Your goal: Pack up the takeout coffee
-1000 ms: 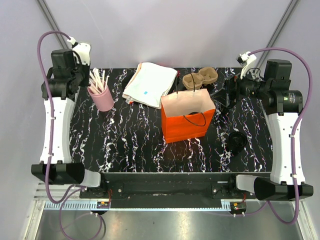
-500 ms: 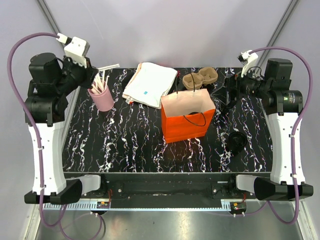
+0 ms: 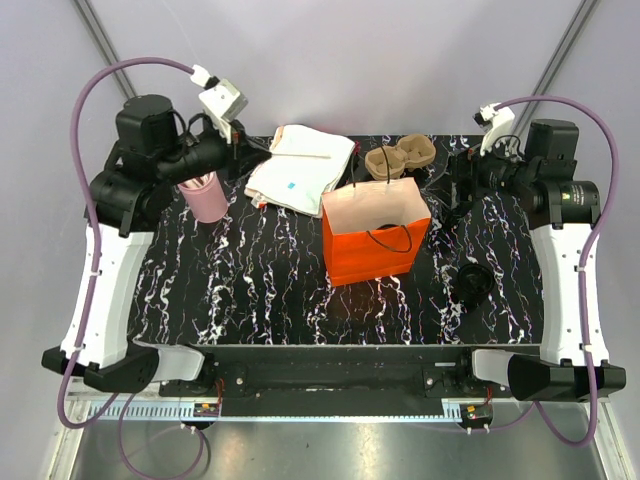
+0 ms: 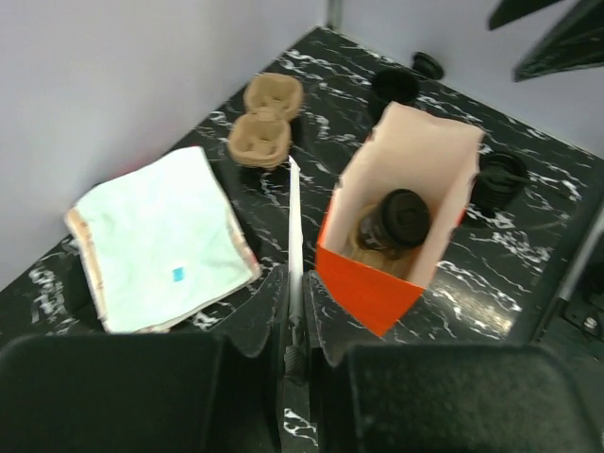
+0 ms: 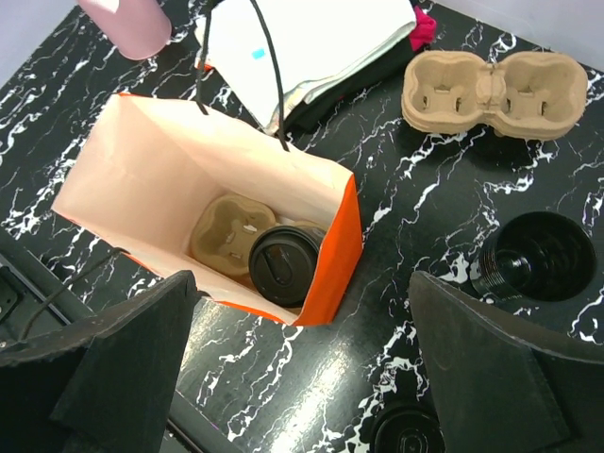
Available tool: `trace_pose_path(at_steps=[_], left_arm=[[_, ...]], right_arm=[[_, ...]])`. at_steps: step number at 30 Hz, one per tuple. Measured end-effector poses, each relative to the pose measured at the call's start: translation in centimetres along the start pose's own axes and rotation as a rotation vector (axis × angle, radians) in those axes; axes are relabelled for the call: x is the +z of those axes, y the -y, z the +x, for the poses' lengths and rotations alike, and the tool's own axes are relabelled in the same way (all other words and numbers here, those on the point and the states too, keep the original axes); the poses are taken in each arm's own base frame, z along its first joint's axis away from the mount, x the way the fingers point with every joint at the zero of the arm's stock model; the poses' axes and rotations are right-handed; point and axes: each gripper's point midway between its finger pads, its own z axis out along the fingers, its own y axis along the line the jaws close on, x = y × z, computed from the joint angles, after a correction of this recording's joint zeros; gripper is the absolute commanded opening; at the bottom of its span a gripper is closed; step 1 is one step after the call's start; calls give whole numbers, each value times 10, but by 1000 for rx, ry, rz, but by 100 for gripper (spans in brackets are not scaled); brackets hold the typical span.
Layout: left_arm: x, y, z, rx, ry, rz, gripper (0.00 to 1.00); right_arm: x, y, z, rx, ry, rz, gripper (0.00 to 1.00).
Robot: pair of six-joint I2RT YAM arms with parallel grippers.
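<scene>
The takeout coffee (image 5: 283,265), a black cup with its lid on, stands upright inside the orange paper bag (image 3: 372,258). Its long axis is vertical and its lid faces the bag's open mouth. It sits in 1 hollow of a cardboard tray (image 5: 219,232) on the bag's floor, on the side toward the right arm and close to the orange wall; the other hollow is bare. The bag stands mid-counter (image 3: 250,290), with open marble in front of it and to its left. Behind it, near the far edge, lie a second 2-hollow tray (image 3: 400,158) and a stack of napkins (image 3: 300,172). An open black cup (image 5: 533,255) stands near the bag's right side. The left gripper (image 4: 295,283) hangs above the far-left corner by the pink cup (image 3: 205,200), its jaws pinched narrow on a white straw (image 4: 294,222) that points out over the napkins. The right gripper (image 3: 455,190) is above the counter right of the bag, its jaws spread wide and holding nothing.
</scene>
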Motion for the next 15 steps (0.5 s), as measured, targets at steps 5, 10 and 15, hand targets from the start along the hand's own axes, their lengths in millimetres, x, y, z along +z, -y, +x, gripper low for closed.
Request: trace_pose_path(at_steps=[5,10,15], left_arm=[[16,25,5,-4,-22,117,11],[25,46,12,9,-48,206,10],[31,61,24,20,-76,264,7]], right_arm=[[4,5,6,6,-12,18,100],[5,10,6,3,-12,37,100],[5,11,6,2,-9,40,100]])
